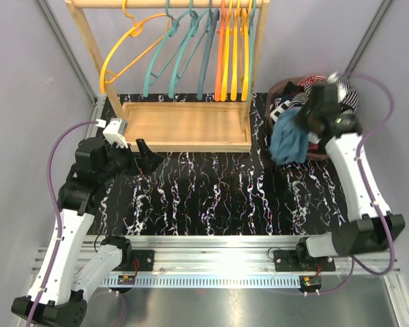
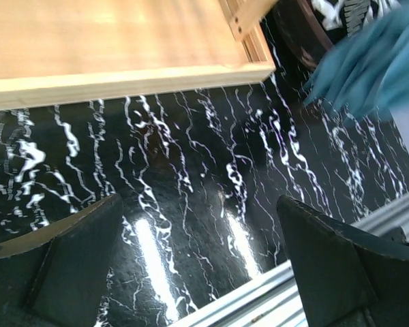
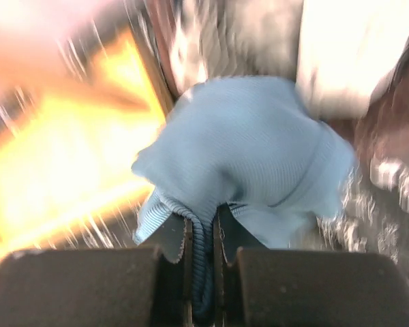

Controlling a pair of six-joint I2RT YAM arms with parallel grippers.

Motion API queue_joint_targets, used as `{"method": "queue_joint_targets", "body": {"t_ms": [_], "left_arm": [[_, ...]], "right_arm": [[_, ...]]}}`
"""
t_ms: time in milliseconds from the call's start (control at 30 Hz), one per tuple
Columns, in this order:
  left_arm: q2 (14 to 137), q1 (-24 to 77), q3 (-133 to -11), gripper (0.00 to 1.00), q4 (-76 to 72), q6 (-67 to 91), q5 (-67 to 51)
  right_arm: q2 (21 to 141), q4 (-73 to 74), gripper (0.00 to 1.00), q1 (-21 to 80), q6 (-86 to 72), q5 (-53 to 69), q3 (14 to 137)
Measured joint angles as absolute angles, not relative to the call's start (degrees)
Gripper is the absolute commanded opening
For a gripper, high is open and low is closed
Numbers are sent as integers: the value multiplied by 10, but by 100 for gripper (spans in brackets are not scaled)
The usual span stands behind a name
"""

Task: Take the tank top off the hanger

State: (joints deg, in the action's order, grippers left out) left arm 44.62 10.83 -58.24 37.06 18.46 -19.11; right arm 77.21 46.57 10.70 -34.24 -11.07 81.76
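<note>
A blue ribbed tank top (image 1: 290,142) hangs bunched from my right gripper (image 1: 312,117), over the edge of a dark basket (image 1: 278,92) at the right. In the right wrist view the gripper (image 3: 203,235) is shut on a fold of the tank top (image 3: 245,170). The tank top also shows at the top right of the left wrist view (image 2: 368,65). Several empty hangers (image 1: 191,48), yellow, teal and orange, hang on the wooden rack (image 1: 184,126). My left gripper (image 1: 146,155) is open and empty over the black marbled mat, near the rack's base; its fingers (image 2: 68,259) stand wide apart.
The basket holds other clothes (image 1: 313,85), black-and-white and striped. The rack's wooden base tray (image 2: 116,48) lies just beyond my left gripper. A metal rail (image 1: 211,245) runs along the near table edge. Grey walls close in both sides.
</note>
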Motion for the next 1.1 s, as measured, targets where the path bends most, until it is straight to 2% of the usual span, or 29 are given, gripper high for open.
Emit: {"method": "queue_joint_targets", "body": {"t_ms": [200, 333, 400, 533, 600, 733, 800, 833, 867, 933, 967, 1100], "left_arm": [[488, 115, -581, 99, 357, 185, -234], [507, 117, -581, 99, 349, 185, -247], [513, 119, -581, 99, 348, 185, -249], [521, 120, -576, 99, 342, 185, -250], [521, 120, -565, 99, 336, 185, -249], [522, 120, -538, 99, 332, 191, -249], [522, 120, -527, 99, 331, 196, -249], [522, 120, -523, 99, 331, 197, -249], [522, 120, -519, 99, 330, 198, -249], [524, 120, -517, 99, 333, 199, -249], [525, 120, -517, 99, 333, 199, -249], [528, 120, -517, 99, 338, 200, -248]], "right_arm": [[977, 458, 0, -30, -293, -83, 1225], [1103, 462, 0, -76, -289, -68, 1424], [1148, 461, 0, -89, -289, -67, 1455], [1212, 438, 0, -94, -289, -61, 1375], [1283, 443, 0, -94, -289, -47, 1357], [1446, 447, 0, -94, -304, -10, 1392], [1471, 451, 1, -94, -307, 8, 1435], [1466, 459, 9, -95, -306, 13, 1443], [1454, 467, 39, -95, -303, 17, 1442], [1432, 472, 73, -98, -303, 32, 1430], [1414, 470, 100, -98, -303, 42, 1416], [1316, 483, 100, -100, -286, 72, 1351]]}}
